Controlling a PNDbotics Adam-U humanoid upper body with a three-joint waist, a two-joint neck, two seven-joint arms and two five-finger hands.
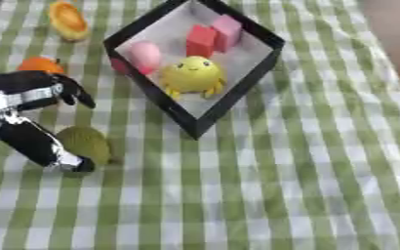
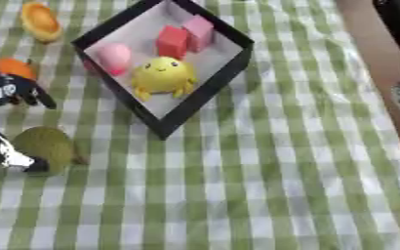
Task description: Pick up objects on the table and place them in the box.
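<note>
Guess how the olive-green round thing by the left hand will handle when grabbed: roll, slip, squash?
The green round thing looks rounded with no flat base, so it may roll on the checked cloth if nudged. Its surface looks dull, so probably not slippery. The left hand spans it open; stiffness cannot be judged.

Your left hand sits left of the box; a fruit lies just right of it, two more fruits behind, toys inside the box.
</note>
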